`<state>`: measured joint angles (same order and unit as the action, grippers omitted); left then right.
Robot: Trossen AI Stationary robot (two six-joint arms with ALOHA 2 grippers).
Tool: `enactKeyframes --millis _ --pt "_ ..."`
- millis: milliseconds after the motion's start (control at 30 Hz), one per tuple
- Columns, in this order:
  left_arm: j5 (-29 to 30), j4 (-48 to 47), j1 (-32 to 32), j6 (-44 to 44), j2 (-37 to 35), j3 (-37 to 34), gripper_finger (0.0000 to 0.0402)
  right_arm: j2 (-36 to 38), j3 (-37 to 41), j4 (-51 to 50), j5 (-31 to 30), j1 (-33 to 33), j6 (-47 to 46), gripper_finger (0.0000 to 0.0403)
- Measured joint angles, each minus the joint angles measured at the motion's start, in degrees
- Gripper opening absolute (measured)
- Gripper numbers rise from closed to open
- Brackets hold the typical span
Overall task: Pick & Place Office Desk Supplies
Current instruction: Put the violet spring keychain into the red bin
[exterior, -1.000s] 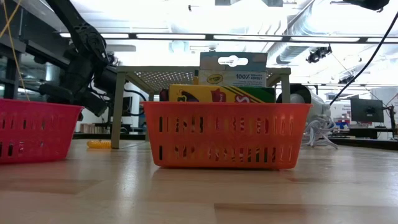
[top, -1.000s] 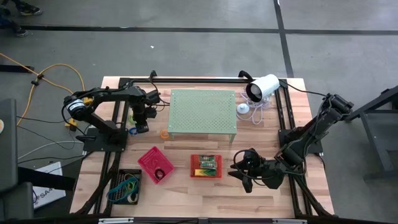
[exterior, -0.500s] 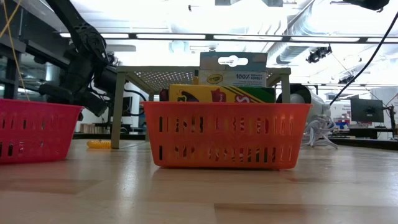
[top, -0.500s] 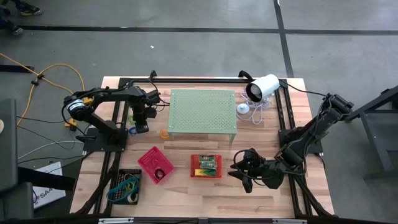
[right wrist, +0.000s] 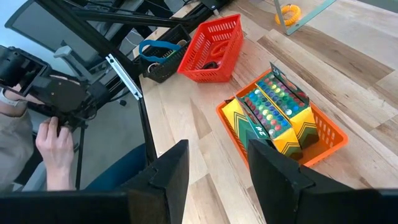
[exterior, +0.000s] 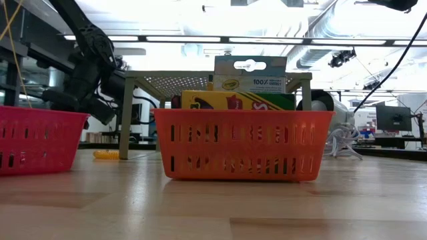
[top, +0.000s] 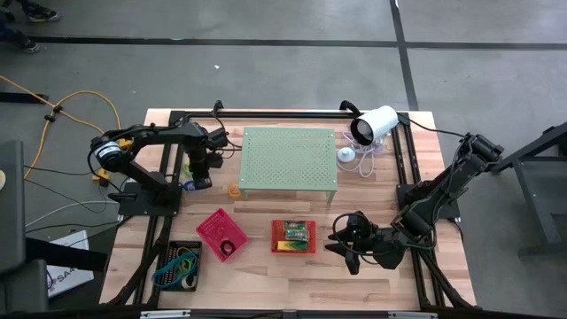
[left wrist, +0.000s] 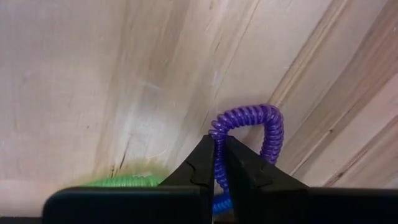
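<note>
The pick step is in hand. The left gripper (left wrist: 219, 163) is sitting low at the back-left of the surface (top: 266, 275), just beside the pale green perforated stand (top: 289, 158), with its jaws clamped on a purple coiled loop (left wrist: 255, 134) that is lying on the wood. A green coil (left wrist: 124, 181) is lying just beside the jaws.

The next move is judged to call for a straight lift that is keeping the springy loop from slipping free, then a carry toward the trays at the front: the black tray (top: 178, 263), the pink tray (top: 222, 234) or the orange tray (top: 293, 236).

The right gripper (right wrist: 214, 168) is waiting above the front-right of the surface, jaws apart and holding nothing.

In the high view the loop is showing at the left gripper's fingertips. The green coil is cut off by the gripper. A person's hand (right wrist: 56, 148) is showing beyond the surface edge.
</note>
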<state>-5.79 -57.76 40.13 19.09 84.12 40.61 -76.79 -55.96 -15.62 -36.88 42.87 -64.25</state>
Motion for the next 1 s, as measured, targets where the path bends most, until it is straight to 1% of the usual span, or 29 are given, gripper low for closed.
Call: enactKeyframes --millis 233,467,700,900,1000 --pt "-1.54 -1.30 4.11 0.59 -2.47 0.87 0.0017 0.00 0.00 0.00 0.00 -0.02 0.00 0.0150" --pt "-2.03 -2.84 7.05 0.61 -9.48 3.37 0.0016 0.00 0.00 0.00 0.00 0.00 0.00 0.0151" --pt "-2.21 -2.84 6.98 0.57 -17.65 5.27 0.0016 0.00 0.00 0.00 0.00 0.00 0.02 0.0150" --pt "-1.95 -2.88 6.56 -0.10 -21.96 5.32 0.0016 0.00 0.00 0.00 0.00 0.00 0.00 0.0150" --pt "-3.20 -2.88 6.54 -0.49 -23.91 5.37 0.0016 0.01 0.00 0.00 0.00 -0.02 0.00 0.0150"
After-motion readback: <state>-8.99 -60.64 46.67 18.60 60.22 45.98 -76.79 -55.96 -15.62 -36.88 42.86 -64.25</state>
